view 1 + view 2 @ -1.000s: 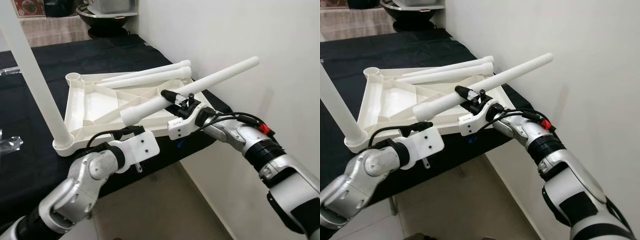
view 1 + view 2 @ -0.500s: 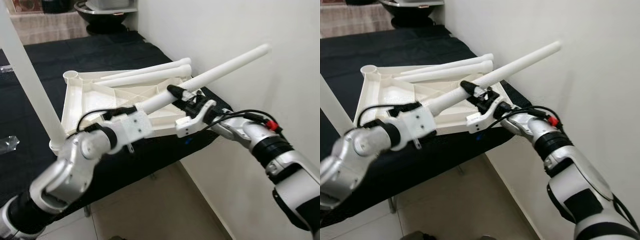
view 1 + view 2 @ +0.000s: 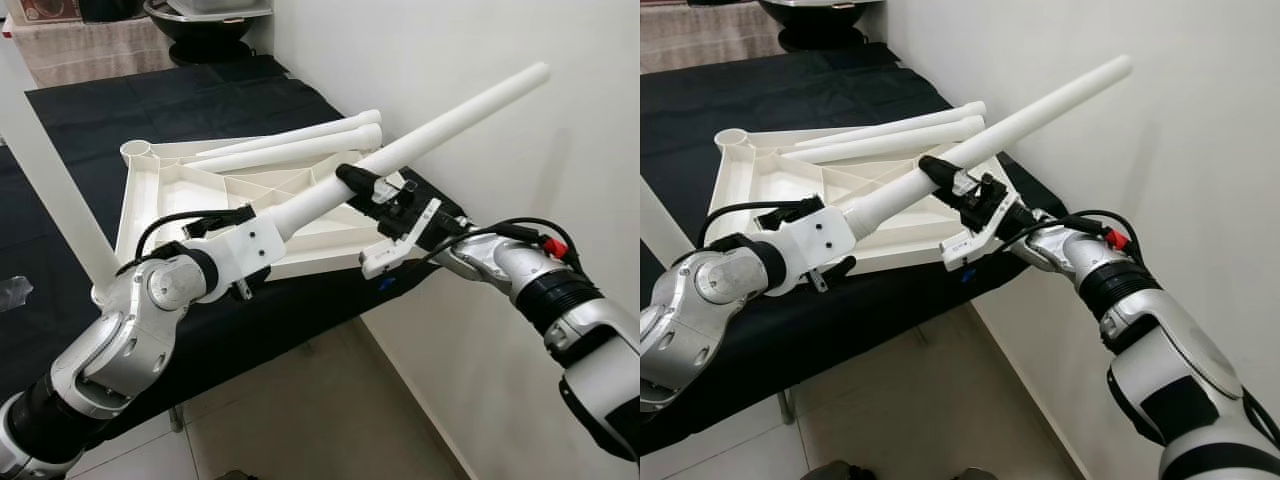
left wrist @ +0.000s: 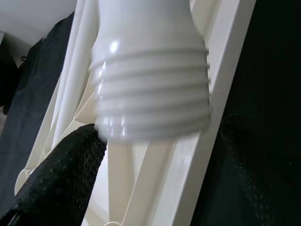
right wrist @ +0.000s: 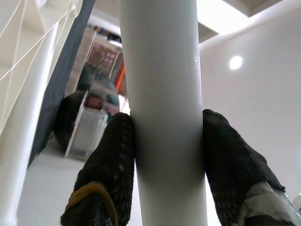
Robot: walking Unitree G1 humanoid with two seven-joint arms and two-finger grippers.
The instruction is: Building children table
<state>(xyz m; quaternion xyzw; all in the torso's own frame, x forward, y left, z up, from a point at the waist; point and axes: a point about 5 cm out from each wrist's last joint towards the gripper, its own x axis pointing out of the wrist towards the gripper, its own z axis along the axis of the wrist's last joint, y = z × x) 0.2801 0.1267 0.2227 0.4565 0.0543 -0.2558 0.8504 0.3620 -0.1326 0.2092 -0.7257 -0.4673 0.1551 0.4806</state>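
Observation:
The white table top (image 3: 300, 262) lies upside down on a black-covered surface. One white leg (image 3: 45, 190) stands upright in its near-left corner. Two more legs (image 3: 290, 150) lie across its far side. My right gripper (image 3: 375, 190) is shut on a fourth leg (image 3: 450, 125), held tilted above the top with its plain end up by the wall. In the right wrist view both fingers (image 5: 113, 160) press the leg (image 5: 164, 117). My left gripper (image 3: 255, 240) is open around this leg's threaded end (image 4: 150, 94); one finger (image 4: 61, 179) touches the thread, the other stands apart.
A white wall (image 3: 480, 40) runs close along the right, near the raised leg's tip. The black surface (image 3: 200, 90) stretches back to a dark round object (image 3: 200, 25). Tiled floor (image 3: 300, 420) lies below the surface's front edge. A clear plastic bag (image 3: 10, 290) lies at the far left.
My left gripper has risen from below the table top's front edge to the held leg's threaded end. The right gripper has lifted and steepened the leg towards the wall.

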